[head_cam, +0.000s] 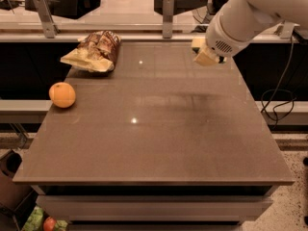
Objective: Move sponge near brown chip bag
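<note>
- Three things share the scene: a sponge, a brown chip bag and an orange, with one brown desk beneath them.
- One white arm reaches in from the upper right, and its claw sits at the arm's tip, over the far right part of the desk.
- The claw is clenched on the sponge, a pale yellow block poking out from under the arm's end, lifted clear of the desk top.
- The brown chip bag lies at the far left corner of the desk, its pale yellow end pointing left.
- The sponge is well apart from the bag, across the desk's far edge from it.
- The orange rests by the left edge, nearer the camera than the bag.
</note>
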Robot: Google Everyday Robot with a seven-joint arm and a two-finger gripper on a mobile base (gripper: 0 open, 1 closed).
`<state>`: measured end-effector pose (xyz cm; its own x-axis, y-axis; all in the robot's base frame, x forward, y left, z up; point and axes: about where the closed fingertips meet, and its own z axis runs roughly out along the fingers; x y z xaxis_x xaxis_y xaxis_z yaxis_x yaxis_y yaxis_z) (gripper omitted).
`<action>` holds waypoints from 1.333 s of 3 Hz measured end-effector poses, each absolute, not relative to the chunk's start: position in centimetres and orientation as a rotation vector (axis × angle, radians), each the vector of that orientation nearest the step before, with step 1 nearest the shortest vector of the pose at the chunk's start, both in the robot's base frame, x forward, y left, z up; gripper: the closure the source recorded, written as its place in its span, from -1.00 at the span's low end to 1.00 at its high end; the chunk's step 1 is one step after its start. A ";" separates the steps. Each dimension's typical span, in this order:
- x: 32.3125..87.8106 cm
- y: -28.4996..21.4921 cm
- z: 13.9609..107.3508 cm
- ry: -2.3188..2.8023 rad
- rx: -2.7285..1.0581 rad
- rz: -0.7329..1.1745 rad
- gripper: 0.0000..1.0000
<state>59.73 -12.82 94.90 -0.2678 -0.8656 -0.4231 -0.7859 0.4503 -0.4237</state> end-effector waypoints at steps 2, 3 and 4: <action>64.9 -7.6 97.1 1.904 -1.338 -0.056 1.00; 66.6 -3.3 97.0 1.818 -1.380 0.038 1.00; 67.5 0.3 95.7 1.773 -1.402 0.133 1.00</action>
<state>67.50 0.32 95.72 -0.0104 -0.7496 -0.6619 -0.8398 0.3659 -0.4011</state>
